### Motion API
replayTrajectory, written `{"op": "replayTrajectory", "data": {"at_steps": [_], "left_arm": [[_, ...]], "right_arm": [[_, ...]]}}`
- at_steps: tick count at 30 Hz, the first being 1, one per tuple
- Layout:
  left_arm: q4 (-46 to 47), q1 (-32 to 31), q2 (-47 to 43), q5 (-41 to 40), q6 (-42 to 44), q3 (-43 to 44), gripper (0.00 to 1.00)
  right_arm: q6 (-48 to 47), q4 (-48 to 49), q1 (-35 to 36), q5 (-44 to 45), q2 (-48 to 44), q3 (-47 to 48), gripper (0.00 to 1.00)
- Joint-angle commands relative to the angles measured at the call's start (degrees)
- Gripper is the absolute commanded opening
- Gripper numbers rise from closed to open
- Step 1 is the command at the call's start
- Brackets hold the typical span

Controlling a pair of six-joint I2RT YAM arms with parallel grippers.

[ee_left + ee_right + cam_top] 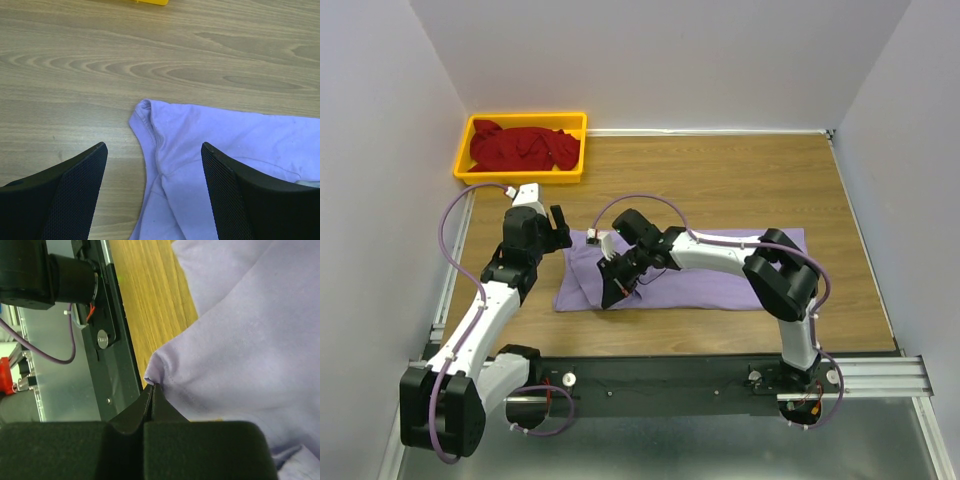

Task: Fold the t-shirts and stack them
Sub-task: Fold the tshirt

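The lavender t-shirt (720,285) lies flattened across the middle of the wooden table. My right gripper (618,293) is shut on a pinched fold at the shirt's near-left edge. The right wrist view shows that cloth (240,340) bunched at the closed tips of the right gripper (152,386). My left gripper (563,225) hangs open over the shirt's far-left corner. In the left wrist view, the left gripper (154,146) straddles the sleeve seam of the lavender t-shirt (210,150), holding nothing. The dark red t-shirt (525,147) sits crumpled in the bin.
A yellow plastic bin (520,177) stands at the table's far-left corner; its edge (150,2) shows at the top of the left wrist view. A black metal rail (670,385) with both arm bases runs along the near edge. White walls close in on three sides.
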Motion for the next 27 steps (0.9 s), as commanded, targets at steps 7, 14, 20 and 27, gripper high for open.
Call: {"op": "replayTrajectory", "data": {"at_steps": [7,14,20,27], "left_arm": [[-0.59,0.0,1.12,1.04,0.0,1.78,0.83],[-0.77,0.0,2.08,1.21,-0.09,1.96,0.83],[-0.94,0.0,2.44,1.3,-0.09,2.04,0.83],[-0.86,0.0,2.7,1.21,0.0,2.13,0.83]], "right_arm": [[-1.56,-9.07,0.8,1.35,4.39,3.34,0.05],[-6.05,-16.38,0.89,5.32,0.18,5.27,0.08],[-4.31,-18.94,0.89,18.61,-4.21,6.41,0.32],[0.1,-19.46,1.24,40.98,-5.1,7.47,0.32]]}}
